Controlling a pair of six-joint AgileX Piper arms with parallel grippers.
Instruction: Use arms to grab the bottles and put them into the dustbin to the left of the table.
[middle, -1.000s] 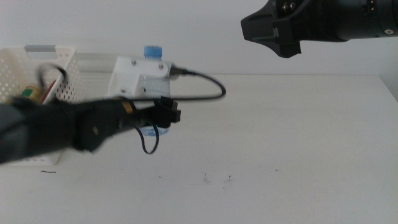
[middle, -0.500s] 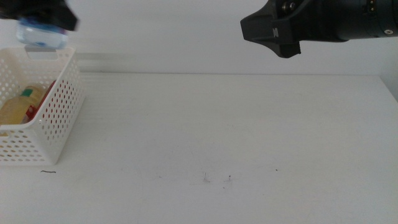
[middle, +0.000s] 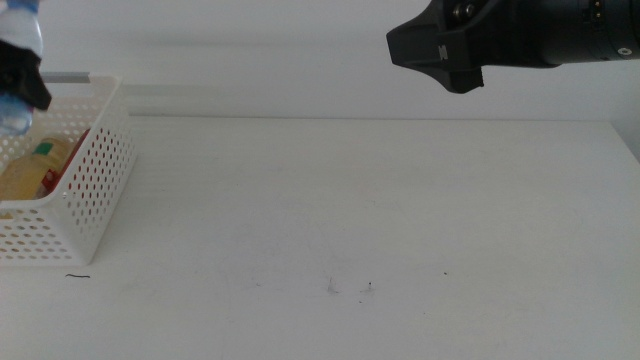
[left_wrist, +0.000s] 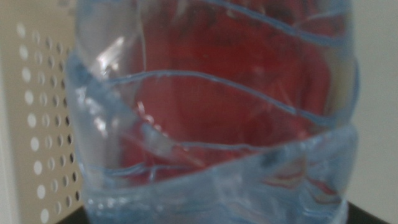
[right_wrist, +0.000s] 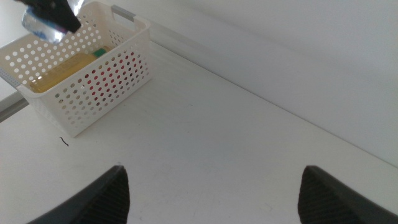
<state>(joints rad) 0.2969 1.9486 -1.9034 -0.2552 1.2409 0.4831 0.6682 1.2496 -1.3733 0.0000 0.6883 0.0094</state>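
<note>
While over dustbin (middle: 95, 170) | left gripper (middle: 22, 78) clamps water bottle (left_wrist: 211, 112)

In the middle view the left claw (middle: 25, 80) and the water bottle (middle: 15, 60) it carries are cut by the picture's edge and blurred. The dustbin (middle: 95, 190) is cropped too. The left wrist view shows the dustbin's wall at the left edge and the bottle's clear wall, filling most of the frame; something red behind it stays indistinct.
</note>
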